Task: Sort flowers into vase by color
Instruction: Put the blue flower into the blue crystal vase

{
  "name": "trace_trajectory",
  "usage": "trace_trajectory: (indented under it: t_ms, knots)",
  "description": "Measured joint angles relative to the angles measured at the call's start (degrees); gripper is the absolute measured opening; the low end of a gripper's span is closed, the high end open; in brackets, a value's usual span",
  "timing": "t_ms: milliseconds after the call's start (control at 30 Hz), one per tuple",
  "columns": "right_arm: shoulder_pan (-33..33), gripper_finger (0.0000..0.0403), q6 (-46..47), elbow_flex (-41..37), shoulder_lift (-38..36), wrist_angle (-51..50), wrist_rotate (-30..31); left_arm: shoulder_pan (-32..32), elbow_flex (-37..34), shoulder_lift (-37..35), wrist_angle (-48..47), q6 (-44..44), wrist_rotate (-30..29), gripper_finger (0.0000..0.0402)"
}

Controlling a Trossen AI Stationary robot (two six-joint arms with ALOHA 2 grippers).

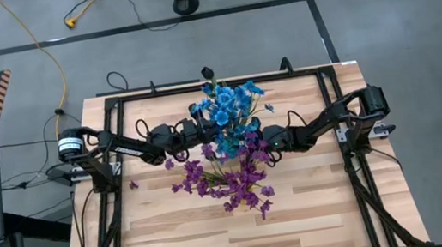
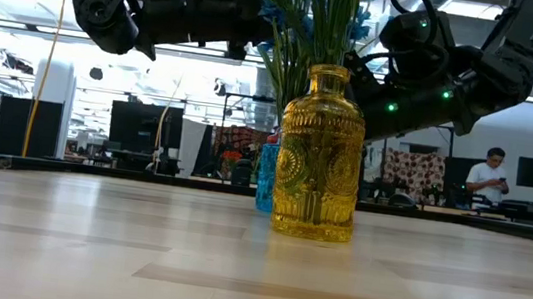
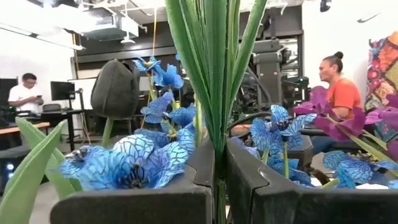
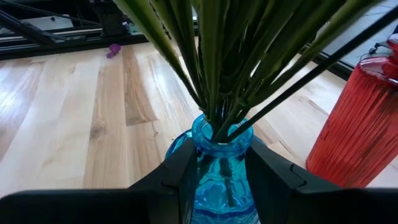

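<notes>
Flowers with blue clusters (image 1: 228, 109) stand in a blue vase (image 4: 221, 174) mid-table. The right gripper (image 4: 217, 171) pinches that vase's neck between its fingers, a red vase (image 4: 364, 124) just beside it. The left gripper (image 3: 219, 180) is clamped on a green stem (image 3: 214, 74) — blue blooms on either side of its fingers. Purple flowers (image 1: 229, 179) spread from a yellow vase (image 2: 319, 156) close below both grippers. One loose purple bloom (image 1: 133, 184) lies on the table (image 1: 303, 216) near the left arm.
</notes>
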Motion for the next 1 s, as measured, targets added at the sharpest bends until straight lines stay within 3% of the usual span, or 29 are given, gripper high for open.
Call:
trace_trajectory:
  t_ms: [733,867,1000]
  knots:
    - [0.0,0.015,0.0,0.1,-0.2,-0.9,0.3,-0.6,0.0,-1.9,7.4,7.6,-4.7,0.0]
    - [0.0,0.015,0.0,0.1,-0.2,-1.0,0.2,-0.6,0.0,-6.8,3.0,9.2,-4.7,0.0]
    - [0.0,0.015,0.0,0.1,-0.2,-1.0,0.3,-0.6,0.0,-14.5,-8.5,9.3,-4.5,0.0]
